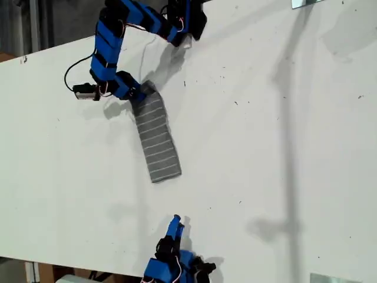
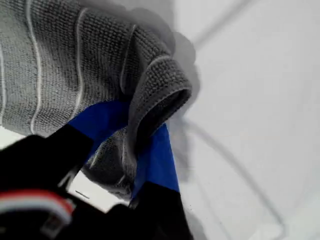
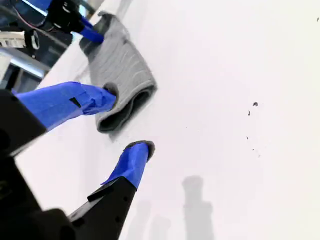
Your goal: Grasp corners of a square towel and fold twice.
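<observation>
Towel (image 1: 156,141) folded narrow on white table (image 1: 265,147), my first gripper (image 2: 135,150) pinching one end

Your exterior view looks down from high above onto the white tabletop (image 1: 265,147), tilted a little, far enough off to take in both blue arms and the dark grey striped cloth towel (image 1: 156,141) between them. Your first wrist view sits very near my first gripper (image 2: 135,150), so close that the towel's (image 2: 65,60) knit fills much of it. Your second wrist view looks along my second gripper (image 3: 127,125), low over the tabletop, toward the towel (image 3: 120,75) and the other arm beyond. All three views share the towel.
</observation>
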You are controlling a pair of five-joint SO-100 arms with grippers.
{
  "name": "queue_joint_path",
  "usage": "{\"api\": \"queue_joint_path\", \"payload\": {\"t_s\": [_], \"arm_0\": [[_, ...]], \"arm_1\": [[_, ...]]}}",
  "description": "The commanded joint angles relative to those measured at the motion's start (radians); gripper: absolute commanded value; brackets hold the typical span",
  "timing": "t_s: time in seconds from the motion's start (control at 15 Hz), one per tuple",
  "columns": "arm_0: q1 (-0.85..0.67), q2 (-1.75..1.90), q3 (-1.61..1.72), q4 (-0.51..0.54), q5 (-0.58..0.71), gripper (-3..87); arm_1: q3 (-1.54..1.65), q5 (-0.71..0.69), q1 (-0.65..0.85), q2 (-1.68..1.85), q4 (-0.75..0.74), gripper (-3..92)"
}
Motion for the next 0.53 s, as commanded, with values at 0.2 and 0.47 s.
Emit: {"api": "queue_joint_path", "payload": {"t_s": [0.2,0.47], "arm_0": [[0.021,0.055,0.043,0.015,-0.021,18.9],[-0.012,0.055,0.158,-0.055,-0.043,18.9]], "arm_1": [[0.379,0.175,-0.028,0.647,0.089,-0.1],[0.046,0.279,-0.272,0.75,0.27,-0.1]]}}
